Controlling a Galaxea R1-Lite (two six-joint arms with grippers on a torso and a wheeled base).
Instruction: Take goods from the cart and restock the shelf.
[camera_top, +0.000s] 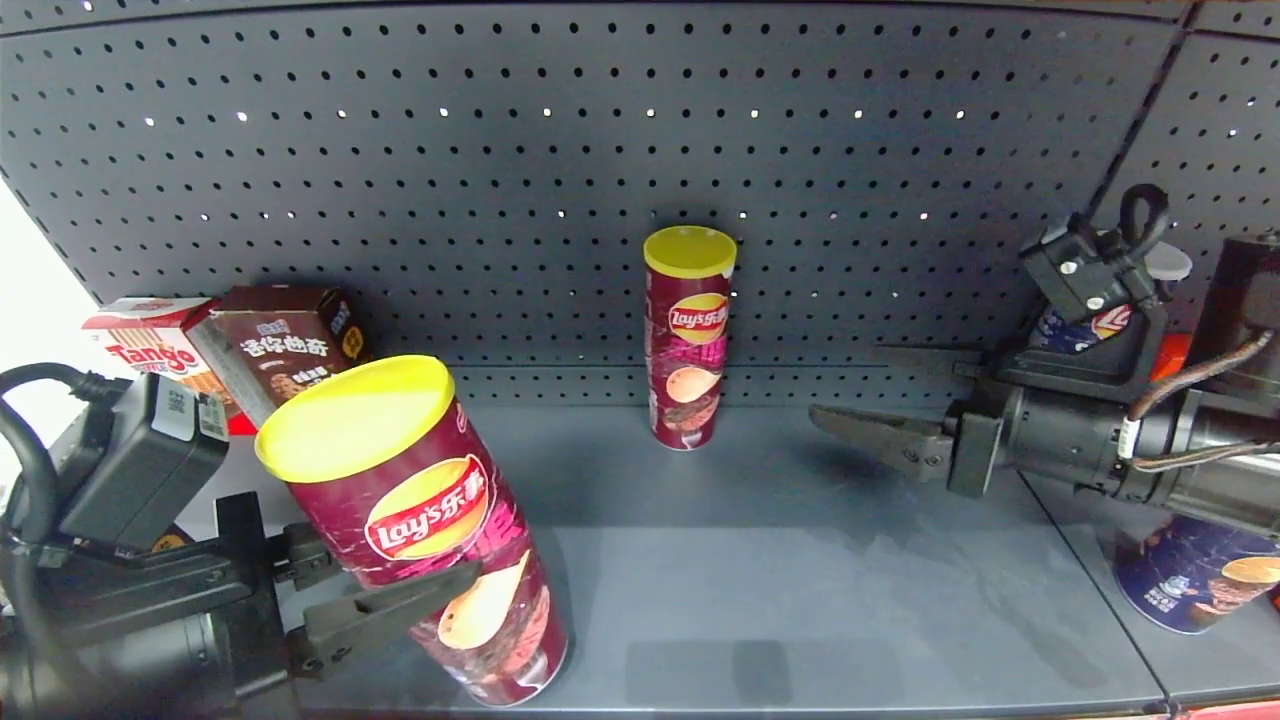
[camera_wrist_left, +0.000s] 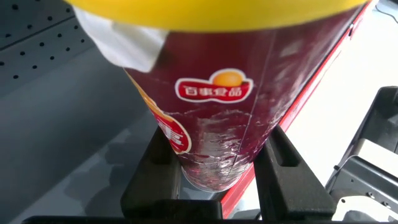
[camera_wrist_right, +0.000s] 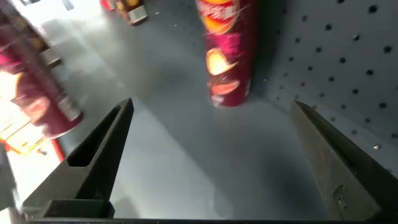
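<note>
A maroon chips can with a yellow lid (camera_top: 420, 520) leans tilted at the front left of the grey shelf (camera_top: 800, 600). My left gripper (camera_top: 400, 575) is shut on its lower half. In the left wrist view the can (camera_wrist_left: 217, 118) sits between the fingers (camera_wrist_left: 283, 168), its base by the shelf's red front edge; I cannot tell whether it touches the shelf. A second, matching can (camera_top: 690, 340) stands upright against the pegboard at the back centre. My right gripper (camera_top: 850, 395) hangs open and empty to its right, and the right wrist view looks between its fingertips (camera_wrist_right: 212, 104) at that can (camera_wrist_right: 227, 56).
Two biscuit boxes (camera_top: 285, 340) (camera_top: 150, 345) lean at the back left. Blue cans (camera_top: 1190, 575) (camera_top: 1100, 325) stand in the neighbouring bay on the right, past a shelf seam. The perforated back wall (camera_top: 560, 150) closes the shelf behind.
</note>
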